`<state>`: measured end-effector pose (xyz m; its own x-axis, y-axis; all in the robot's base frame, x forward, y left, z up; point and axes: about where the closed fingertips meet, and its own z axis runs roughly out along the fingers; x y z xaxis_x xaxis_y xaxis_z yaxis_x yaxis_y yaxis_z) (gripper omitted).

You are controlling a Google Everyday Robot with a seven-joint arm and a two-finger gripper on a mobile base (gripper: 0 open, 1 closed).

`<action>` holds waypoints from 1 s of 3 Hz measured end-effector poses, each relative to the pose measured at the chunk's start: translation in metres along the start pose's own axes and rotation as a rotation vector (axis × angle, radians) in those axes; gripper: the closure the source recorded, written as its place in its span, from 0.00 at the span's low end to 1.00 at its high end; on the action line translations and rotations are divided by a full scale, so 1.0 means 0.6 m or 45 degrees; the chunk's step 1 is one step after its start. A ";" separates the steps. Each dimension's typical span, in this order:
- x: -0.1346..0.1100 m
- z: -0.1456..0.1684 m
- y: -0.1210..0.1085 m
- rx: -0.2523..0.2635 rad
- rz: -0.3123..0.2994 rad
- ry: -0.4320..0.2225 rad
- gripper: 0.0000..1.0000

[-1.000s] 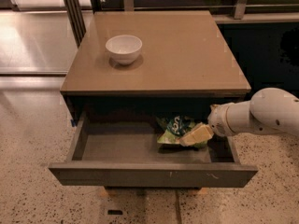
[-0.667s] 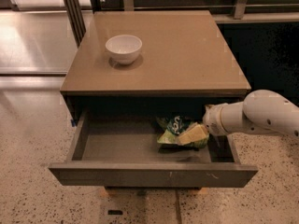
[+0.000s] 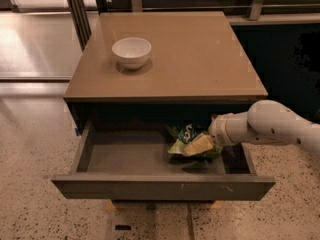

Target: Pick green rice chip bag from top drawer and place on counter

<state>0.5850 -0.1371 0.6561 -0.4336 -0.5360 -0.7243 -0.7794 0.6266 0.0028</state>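
The green rice chip bag (image 3: 183, 135) lies in the right half of the open top drawer (image 3: 130, 156), on its grey floor. My gripper (image 3: 198, 146) reaches in from the right, down inside the drawer, and lies over the bag's right side, just above it. The white arm (image 3: 270, 126) crosses the drawer's right wall just under the counter edge. The tan-brown counter (image 3: 200, 59) sits above the drawer. Part of the bag is hidden behind the gripper.
A white bowl (image 3: 131, 51) stands on the counter at the left rear. The drawer's front panel (image 3: 160, 186) juts out toward me over speckled floor. Dark furniture and metal legs stand behind and to the right of the cabinet.
My arm has slid left, further into the drawer, bringing the gripper more over the bag. The bag has hardly shifted. The bowl and drawer have not moved.
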 end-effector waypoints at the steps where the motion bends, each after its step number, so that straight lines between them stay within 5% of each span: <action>1: 0.030 0.020 -0.007 0.019 -0.013 0.055 0.00; 2: 0.067 0.032 -0.015 0.066 -0.022 0.129 0.00; 3: 0.102 0.039 -0.020 0.115 -0.027 0.196 0.18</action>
<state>0.5780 -0.1644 0.5956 -0.4873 -0.6255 -0.6093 -0.7480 0.6591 -0.0784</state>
